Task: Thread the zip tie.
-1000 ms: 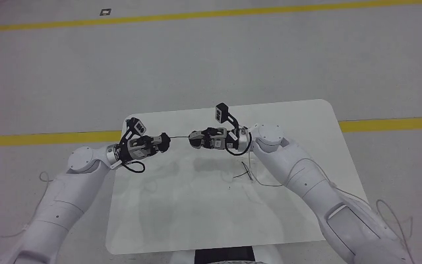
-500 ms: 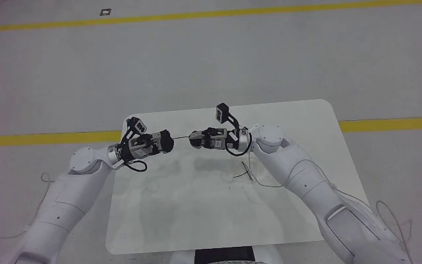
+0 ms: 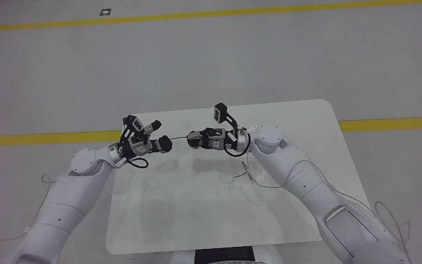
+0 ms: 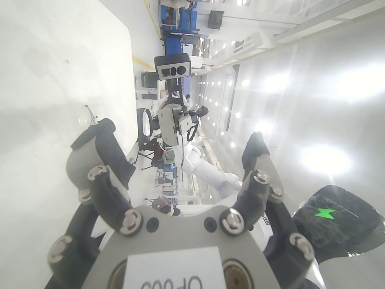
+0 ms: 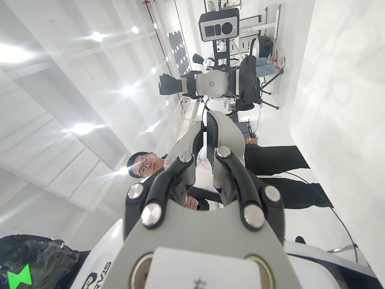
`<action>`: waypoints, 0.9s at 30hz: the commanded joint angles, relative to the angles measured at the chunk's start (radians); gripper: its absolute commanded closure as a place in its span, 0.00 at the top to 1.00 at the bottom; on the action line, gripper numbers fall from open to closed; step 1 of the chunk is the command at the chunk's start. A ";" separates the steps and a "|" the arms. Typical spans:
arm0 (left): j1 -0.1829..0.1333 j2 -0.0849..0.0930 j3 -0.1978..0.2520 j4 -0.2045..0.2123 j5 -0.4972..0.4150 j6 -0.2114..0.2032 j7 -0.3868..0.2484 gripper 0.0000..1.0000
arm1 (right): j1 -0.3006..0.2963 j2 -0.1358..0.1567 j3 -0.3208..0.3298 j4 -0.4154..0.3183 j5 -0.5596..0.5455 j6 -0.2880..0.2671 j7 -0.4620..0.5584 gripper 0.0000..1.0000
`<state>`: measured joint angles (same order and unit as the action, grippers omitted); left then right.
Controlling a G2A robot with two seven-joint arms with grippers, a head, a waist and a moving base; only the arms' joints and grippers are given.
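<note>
Threading barely begun: tie aloft, no loop visible.
Right gripper (image 3: 190,138) pinched shut on the thin black plastic zip tie (image 3: 177,138), a straight strip jutting toward 9 o'clock above the smooth white round-cornered table (image 3: 198,218). Left gripper (image 3: 160,133), dark-padded metal fingers (image 4: 103,148) spread wide, holds nothing, just beside the free tip. Feeding tail through head likely remains.

The right gripper (image 5: 207,127) is in the foreground, its fingers (image 5: 224,133) drawn together with only a narrow slit between the pads. A thin dark zip tie (image 5: 205,112) projects from that slit. Beyond the right gripper's fingertips, and apart from them, the left gripper (image 5: 170,85) is seen side-on, carrying its bracket-mounted wrist camera (image 5: 219,27). The white table (image 5: 346,61) lies to one side of the right gripper.
</note>
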<state>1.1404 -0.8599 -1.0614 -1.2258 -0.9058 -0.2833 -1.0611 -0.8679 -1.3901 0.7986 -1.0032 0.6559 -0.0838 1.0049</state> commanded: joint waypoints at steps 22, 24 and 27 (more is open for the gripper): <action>-0.012 -0.016 0.007 0.003 -0.067 0.039 -0.209 1.00 | -0.061 0.002 0.015 -0.091 -0.025 0.056 -0.039 0.00; -0.013 -0.018 0.009 0.003 -0.058 0.039 -0.209 1.00 | -0.064 0.002 0.016 -0.097 -0.028 0.058 -0.041 0.00; -0.015 -0.021 0.011 0.006 -0.055 0.044 -0.208 0.86 | -0.064 0.001 0.015 -0.101 -0.037 0.063 -0.039 0.00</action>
<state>1.1259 -0.8802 -1.0511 -1.2209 -0.9626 -0.2416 -1.2699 -0.9325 -1.3890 0.8138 -1.1039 0.6224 -0.0227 0.9639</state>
